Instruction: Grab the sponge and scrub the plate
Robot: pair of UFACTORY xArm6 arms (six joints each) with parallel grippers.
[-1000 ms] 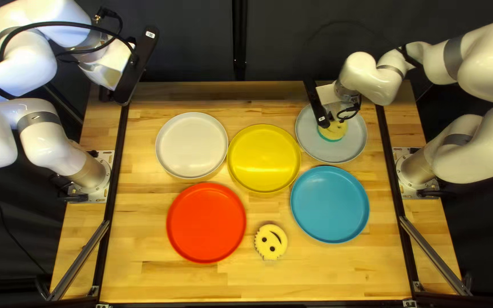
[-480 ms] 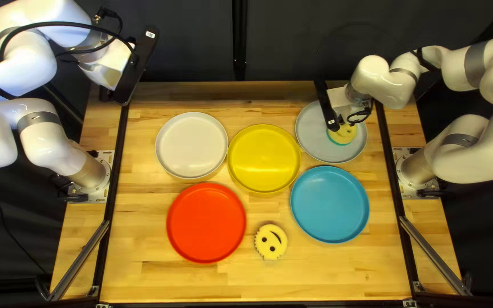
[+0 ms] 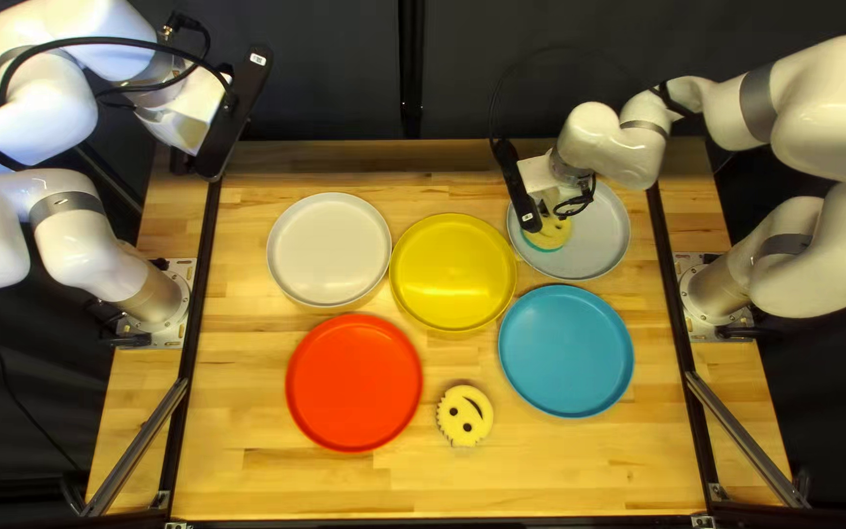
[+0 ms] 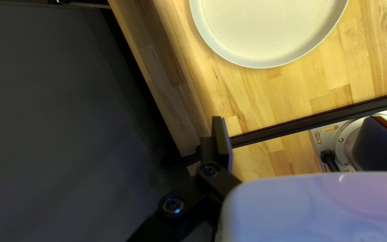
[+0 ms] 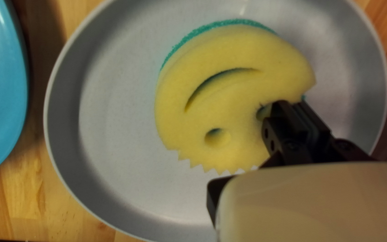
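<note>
Top left view: my right gripper (image 3: 541, 210) holds a yellow smiley-faced sponge with a green scrubbing underside (image 3: 555, 233) over a round pale grey plate (image 3: 601, 235), on the side toward a round yellow plate (image 3: 452, 272). A round blue plate (image 3: 566, 351) sits nearer the table's near edge than the grey one. At the left are a round off-white plate (image 3: 329, 249) and a round red plate (image 3: 354, 383); a second yellow smiley sponge (image 3: 464, 415) lies between red and blue. My left gripper (image 3: 227, 120) is raised by the table's far left corner.

Left wrist view: the left gripper is open; one black finger (image 4: 220, 139) shows, swung outward and touching nothing, with the off-white plate ahead on the wood.

Right wrist view: the right gripper is closed on the sponge's edge, next to one eye hole. The sponge is face up within the grey rim; whether it presses the plate I cannot tell.
</note>
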